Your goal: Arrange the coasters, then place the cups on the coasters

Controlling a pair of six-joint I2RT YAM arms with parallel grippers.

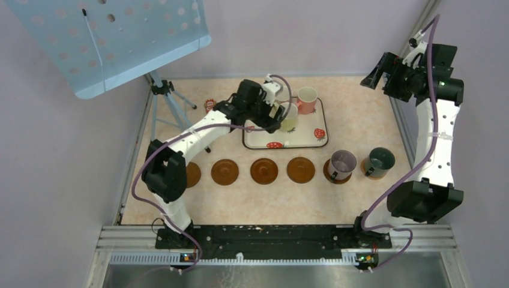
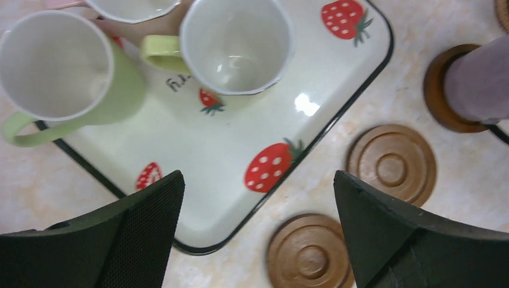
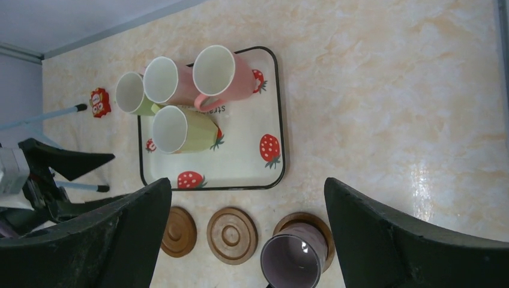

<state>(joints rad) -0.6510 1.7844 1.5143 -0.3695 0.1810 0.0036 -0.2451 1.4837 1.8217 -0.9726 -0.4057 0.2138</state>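
Top view: six coasters (image 1: 264,171) sit in one row across the middle of the frame. The leftmost is partly hidden behind the left arm (image 1: 198,135).
- The purple-grey cup (image 1: 343,162) stands on the fifth coaster from the left.
- The dark green cup (image 1: 379,161) stands on the sixth, at the right end of the row.
- The second, third and fourth coasters are bare. The first shows nothing on its visible part.

The strawberry-print tray (image 1: 297,139) lies above the row at frame centre, on the marbled table (image 1: 360,120). The right wrist view shows four upright cups bunched in the tray's upper left: two pink cups (image 3: 219,71) and two light green cups (image 3: 177,129), touching or nearly so. One green cup sits at the tray's left edge; I cannot tell whether it is fully on the tray.

Left gripper (image 2: 258,180): hovers over the tray, just beside a light green cup in the top view. Its fingers are spread wide, with nothing between them and no contact.

Right gripper (image 3: 246,183): at the upper right of the top view, raised and well apart from all cups. Its fingers are spread wide and empty.
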